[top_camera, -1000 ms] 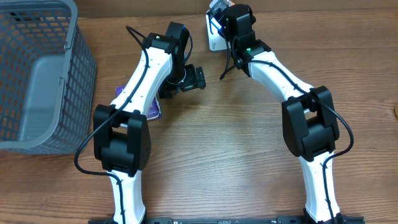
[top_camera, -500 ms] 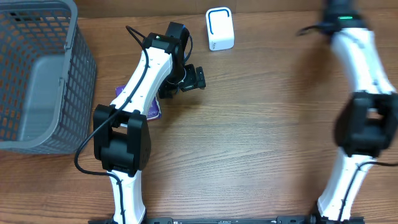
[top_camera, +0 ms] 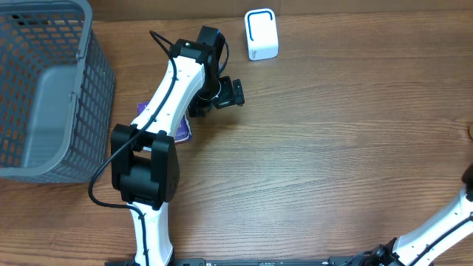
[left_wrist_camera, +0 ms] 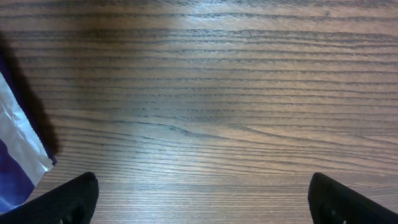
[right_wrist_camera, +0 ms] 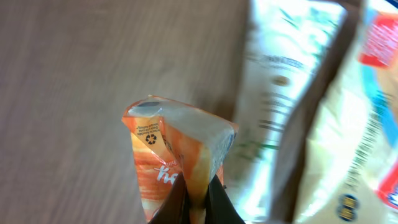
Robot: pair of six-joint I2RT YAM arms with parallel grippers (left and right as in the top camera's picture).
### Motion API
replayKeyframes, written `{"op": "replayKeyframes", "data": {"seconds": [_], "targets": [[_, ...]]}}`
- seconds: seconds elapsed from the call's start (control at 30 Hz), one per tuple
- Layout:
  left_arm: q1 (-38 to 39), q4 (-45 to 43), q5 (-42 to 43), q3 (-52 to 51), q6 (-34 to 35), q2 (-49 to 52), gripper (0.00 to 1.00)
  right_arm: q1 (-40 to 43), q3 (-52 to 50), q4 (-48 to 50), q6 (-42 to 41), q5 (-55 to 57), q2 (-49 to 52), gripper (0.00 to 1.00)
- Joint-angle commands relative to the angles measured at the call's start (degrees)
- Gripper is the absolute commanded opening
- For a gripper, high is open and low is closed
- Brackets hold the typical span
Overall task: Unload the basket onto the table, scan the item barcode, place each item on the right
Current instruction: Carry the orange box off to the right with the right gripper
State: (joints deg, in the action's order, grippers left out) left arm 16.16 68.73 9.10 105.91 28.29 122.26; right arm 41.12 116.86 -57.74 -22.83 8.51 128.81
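Currently your right fingers point(right_wrist_camera: 214, 202) are clamped on one end of the orange packet point(right_wrist_camera: 165, 155), out of the overhead view to the right. The white scanner point(top_camera: 261, 33) stands at the far edge of the counter point(top_camera: 318, 148), well apart from it and nearer the left fingers point(top_camera: 225, 94), which are wide apart and empty.

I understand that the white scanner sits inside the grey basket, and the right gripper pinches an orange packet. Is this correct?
Not quite. The white scanner is not inside the grey basket; it sits on the bare wooden table, well apart from the basket, as the overhead view shows. The right gripper does pinch an orange packet.
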Motion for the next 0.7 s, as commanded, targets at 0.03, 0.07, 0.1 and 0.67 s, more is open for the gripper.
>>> {"op": "replayKeyframes", "data": {"seconds": [0.03,0.07,0.1,0.67], "targets": [[0.37,-0.04,-0.57,0.70,-0.68,-0.85,1.00,3.21,-1.14,-1.03,-1.44,-2.64,-0.70,0.04],[0.37,-0.04,-0.57,0.70,-0.68,-0.85,1.00,3.93,-1.14,-1.18,-1.44,-2.64,-0.70,0.04],[0.37,-0.04,-0.57,0.70,-0.66,-0.85,1.00,4.55,-1.14,-1.42,-1.42,-2.62,-0.70,0.04],[0.37,-0.04,-0.57,0.70,-0.66,-0.85,1.00,8.11,0.04,-8.76,-1.44,-8.28,-2.58,1.00]]}}
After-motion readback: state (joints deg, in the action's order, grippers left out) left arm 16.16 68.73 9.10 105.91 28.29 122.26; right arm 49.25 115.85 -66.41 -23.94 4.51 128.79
